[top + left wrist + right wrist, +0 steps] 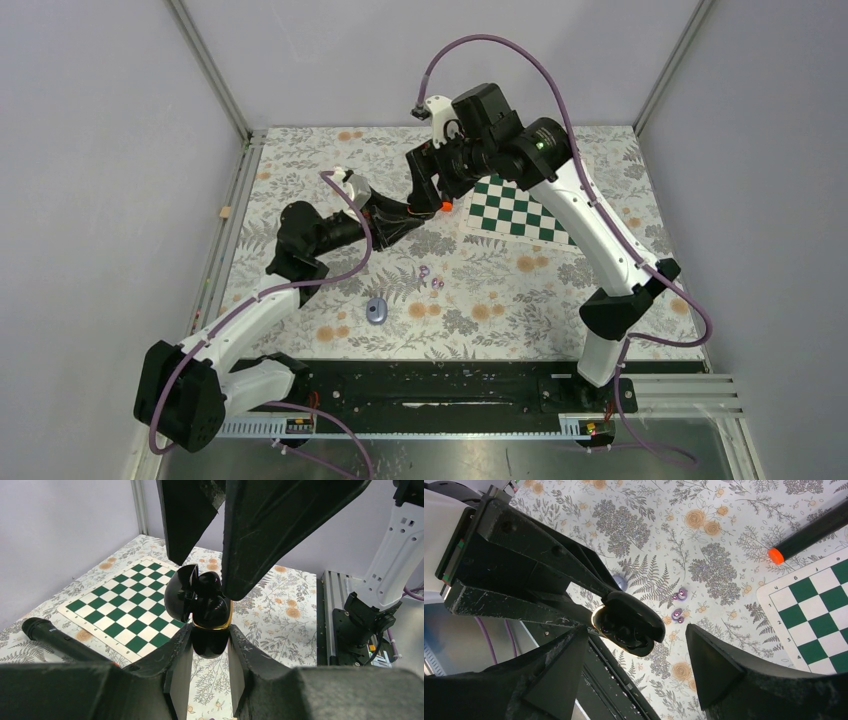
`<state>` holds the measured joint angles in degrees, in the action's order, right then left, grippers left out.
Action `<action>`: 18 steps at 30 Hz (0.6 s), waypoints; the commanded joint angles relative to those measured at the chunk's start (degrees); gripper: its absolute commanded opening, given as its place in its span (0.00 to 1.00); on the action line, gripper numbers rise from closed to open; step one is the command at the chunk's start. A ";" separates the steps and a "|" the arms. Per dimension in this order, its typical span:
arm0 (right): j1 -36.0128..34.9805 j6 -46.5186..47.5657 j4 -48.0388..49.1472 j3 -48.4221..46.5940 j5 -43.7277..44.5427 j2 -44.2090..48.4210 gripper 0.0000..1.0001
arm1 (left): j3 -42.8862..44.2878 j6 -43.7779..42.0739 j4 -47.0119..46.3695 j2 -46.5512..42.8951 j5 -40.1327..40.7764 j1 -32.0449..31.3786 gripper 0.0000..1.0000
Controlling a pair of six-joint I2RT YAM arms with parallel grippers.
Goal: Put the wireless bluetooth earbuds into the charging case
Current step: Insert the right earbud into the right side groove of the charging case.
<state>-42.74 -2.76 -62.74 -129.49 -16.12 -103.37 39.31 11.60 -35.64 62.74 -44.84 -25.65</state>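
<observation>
left claw clamps glossy black oval charging case, lid open, aloft | right claw spread, empty | two tiny lilac plastic earbuds at middle of worktop: likely light, slippery; pinch across body

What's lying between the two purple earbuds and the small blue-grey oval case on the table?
Nothing: only bare floral tablecloth separates the purple earbuds from the blue-grey case, as the top view shows.

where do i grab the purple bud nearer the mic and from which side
Pinch the purple bud across its rounded body, coming straight down from above: it lies low on the cloth, apart from the other bud, so a side approach would likely push it.
</observation>
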 commanded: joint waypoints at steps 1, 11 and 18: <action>0.33 -0.09 1.26 0.07 0.29 1.25 0.79 | 2.31 -0.53 -2.64 -0.95 -0.49 0.17 0.00; 1.57 1.19 1.20 2.51 1.10 2.63 0.75 | 2.13 0.01 -3.91 -1.04 -0.05 0.17 0.00; 2.41 1.51 1.15 3.25 0.08 3.23 0.74 | 1.99 0.09 -3.99 -1.35 0.23 0.22 0.00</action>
<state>-41.52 -2.13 -62.06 -126.76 -16.03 -102.59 39.31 11.64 -35.66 62.74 -44.80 -25.63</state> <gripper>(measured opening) 0.745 0.289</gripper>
